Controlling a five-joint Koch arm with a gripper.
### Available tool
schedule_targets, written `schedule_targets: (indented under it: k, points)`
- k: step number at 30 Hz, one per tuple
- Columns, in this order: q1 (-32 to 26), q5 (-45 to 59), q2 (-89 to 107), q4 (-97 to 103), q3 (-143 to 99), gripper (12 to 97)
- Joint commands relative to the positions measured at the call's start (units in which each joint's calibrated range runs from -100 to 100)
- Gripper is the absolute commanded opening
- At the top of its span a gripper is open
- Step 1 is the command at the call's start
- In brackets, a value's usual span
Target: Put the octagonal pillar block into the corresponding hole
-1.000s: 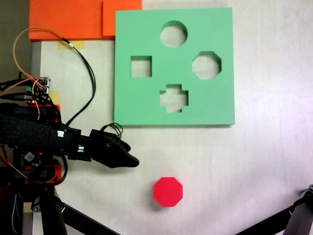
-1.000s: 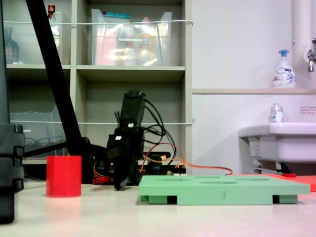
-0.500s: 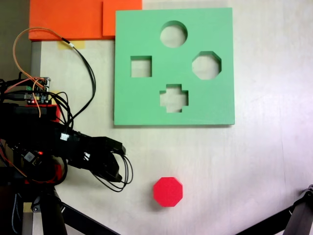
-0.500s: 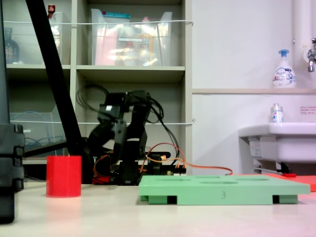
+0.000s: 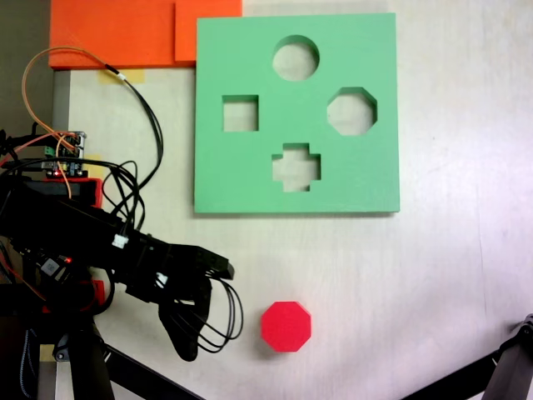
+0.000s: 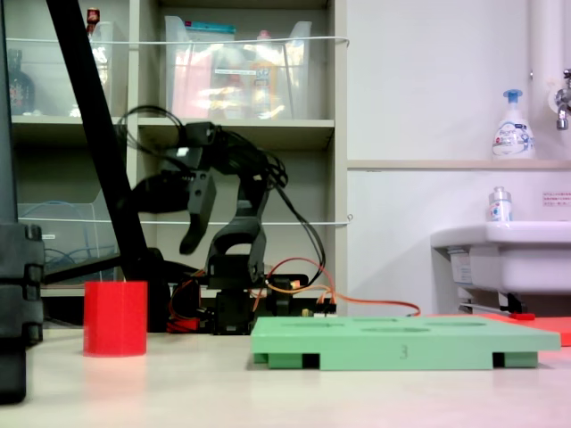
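Claw (image 5: 208,308) at left of top-down fixed view, raised off worktop (image 5: 450,275) – jaws spread wide, holding nothing. Just right of it, red octagonal pillar block (image 5: 286,326) upright on worktop, untouched. Further right and farther back, green board (image 5: 250,175) lies flat – octagonal hole (image 5: 351,111) on its right side, unfilled.

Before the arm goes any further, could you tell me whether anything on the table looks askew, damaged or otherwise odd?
Nothing stands out. The red block stands upright on the table, apart from the open gripper, and the green board lies flat with its octagonal hole empty.
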State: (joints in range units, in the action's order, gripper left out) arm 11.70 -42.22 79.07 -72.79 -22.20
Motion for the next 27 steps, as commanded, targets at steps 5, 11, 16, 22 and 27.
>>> schedule_targets:
  k: [5, 11, 16, 22, 27]
  points:
    - [0.0, 0.1, -15.52, 0.23, 10.13, 89.7]
    - [0.05, 0.1, -35.22, 0.13, 20.8, 89.5]
    - [0.1, 0.15, -47.09, 0.13, 27.28, 89.5]
    - [0.1, 0.24, -59.1, 0.13, 33.36, 89.4]
    - [0.05, 0.93, -64.54, 0.13, 34.86, 88.7]
